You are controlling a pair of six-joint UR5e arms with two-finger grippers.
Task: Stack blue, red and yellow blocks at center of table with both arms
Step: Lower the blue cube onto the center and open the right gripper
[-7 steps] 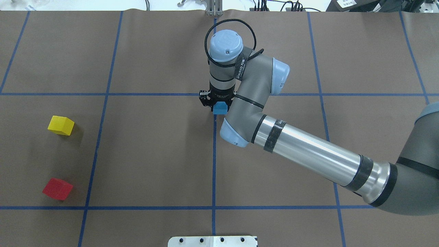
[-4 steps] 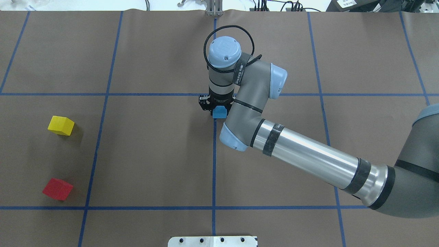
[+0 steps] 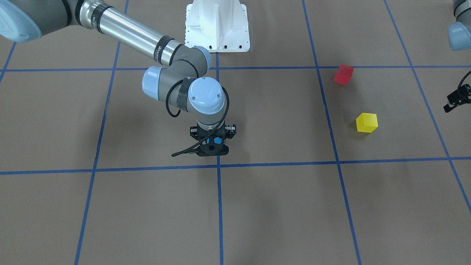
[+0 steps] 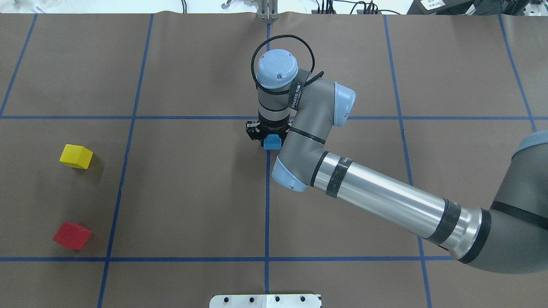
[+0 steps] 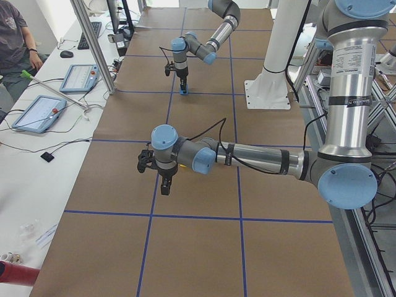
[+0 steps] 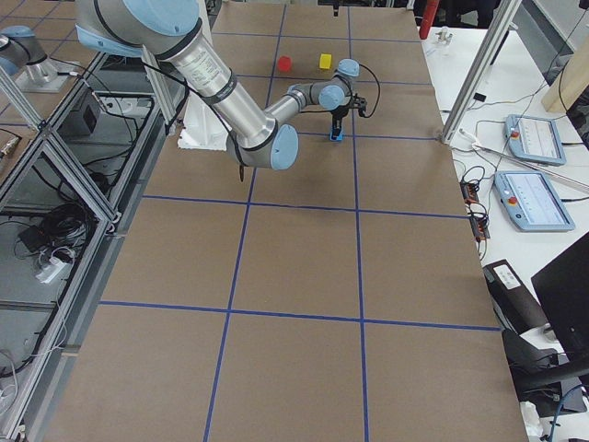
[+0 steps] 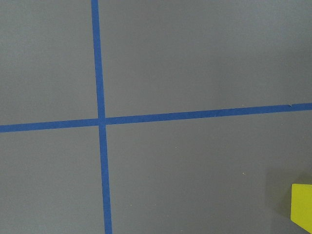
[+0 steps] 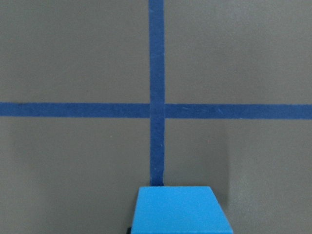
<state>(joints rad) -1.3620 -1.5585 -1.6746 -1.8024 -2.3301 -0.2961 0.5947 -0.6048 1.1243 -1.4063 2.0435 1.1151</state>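
Your right gripper (image 4: pixel 262 135) is clenched on the blue block (image 4: pixel 272 142), pointing straight down near the middle of the overhead frame. This is the placing step for the first block. The center crossing (image 4: pixel 268 117) sits just above the block in that view, so you are close but not on it. The right wrist camera says the same: the cube fills the bottom edge on the lengthwise tape line, with the crossing higher up the frame, near but apart. The side views put the block very low, but whether it is touching the table (image 4: pixel 192 192) you cannot tell from here.

The red block (image 4: pixel 72 235) waits at the lower left of the overhead frame and the yellow block (image 4: pixel 76 156) above it at mid-left. Both are loose on the table and well apart from the center.

The left gripper (image 3: pixel 456 98) only peeks in at the right edge of the front view, up off the table. Whether it is released or clenched cannot be told. Its wrist camera catches a corner of yellow at the lower right.

What the next move calls for, as I read it: nudge the blue cube along the tape line onto the crossing. Set it flat and square, then release and lift straight up so it does not twist. A base that is off-center or rotated would make the red and yellow harder to seat. The left arm looks the natural one for those two.
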